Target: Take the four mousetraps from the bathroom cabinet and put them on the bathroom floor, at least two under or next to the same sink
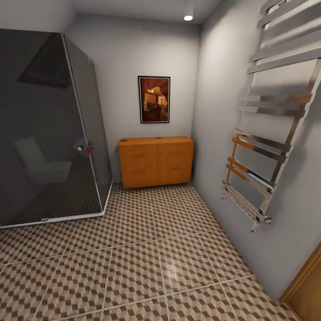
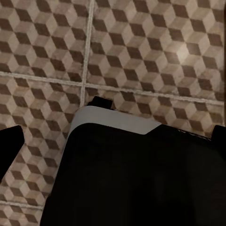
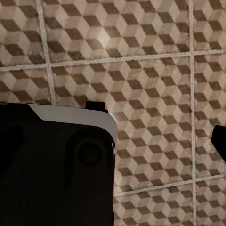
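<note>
As I look down the room through the head camera, the cabinet (image 1: 156,161) stands against the far wall, between the dark glass shower enclosure (image 1: 49,129) on the left and the right-hand wall carrying a chrome towel radiator (image 1: 267,129). A framed picture (image 1: 154,99) hangs above it. I can read no writing, brand or label anywhere. The cabinet fronts are closed, and I can make out no mousetraps. The bathroom floor (image 1: 147,258) is open tile from my position to the cabinet base, bounded by the shower's white sill at left and a wooden door frame (image 1: 307,290) at lower right. Both wrist cameras point down at tile and the robot's dark base (image 2: 136,179). I cannot tell either gripper's finger state.
</note>
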Controlling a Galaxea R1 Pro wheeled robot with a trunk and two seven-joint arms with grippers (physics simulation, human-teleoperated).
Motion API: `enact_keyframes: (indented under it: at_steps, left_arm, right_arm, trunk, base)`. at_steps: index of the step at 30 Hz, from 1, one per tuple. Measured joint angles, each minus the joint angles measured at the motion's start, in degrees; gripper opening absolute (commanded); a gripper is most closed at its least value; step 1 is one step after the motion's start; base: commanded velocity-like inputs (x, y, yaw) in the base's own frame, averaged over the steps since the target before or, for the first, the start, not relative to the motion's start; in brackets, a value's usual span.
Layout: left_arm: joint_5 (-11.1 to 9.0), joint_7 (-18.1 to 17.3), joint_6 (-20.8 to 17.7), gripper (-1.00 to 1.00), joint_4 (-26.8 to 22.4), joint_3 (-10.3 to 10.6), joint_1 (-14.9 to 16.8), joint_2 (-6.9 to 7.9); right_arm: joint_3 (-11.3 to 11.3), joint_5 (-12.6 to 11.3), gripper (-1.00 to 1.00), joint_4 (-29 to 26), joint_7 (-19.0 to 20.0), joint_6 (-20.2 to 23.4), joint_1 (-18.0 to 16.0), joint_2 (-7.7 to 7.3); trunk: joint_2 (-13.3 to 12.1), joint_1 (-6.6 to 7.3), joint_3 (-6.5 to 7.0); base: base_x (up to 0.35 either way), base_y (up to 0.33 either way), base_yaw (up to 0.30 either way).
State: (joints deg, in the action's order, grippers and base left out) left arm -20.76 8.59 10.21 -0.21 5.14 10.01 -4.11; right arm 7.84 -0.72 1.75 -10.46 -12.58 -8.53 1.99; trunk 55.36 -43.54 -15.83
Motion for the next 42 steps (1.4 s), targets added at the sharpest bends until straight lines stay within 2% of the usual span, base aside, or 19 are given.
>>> enact_keyframes:
  at_steps: [42]
  left_arm:
    - [-0.02,0.01,0.00,1.00,0.00,0.00,0.02,0.00]
  right_arm:
    - [0.09,0.56,1.00,0.01,0.98,0.00,0.00,-0.25]
  trunk:
    - [0.00,0.00,0.00]
  base:
    - [0.324,0.000,0.000]
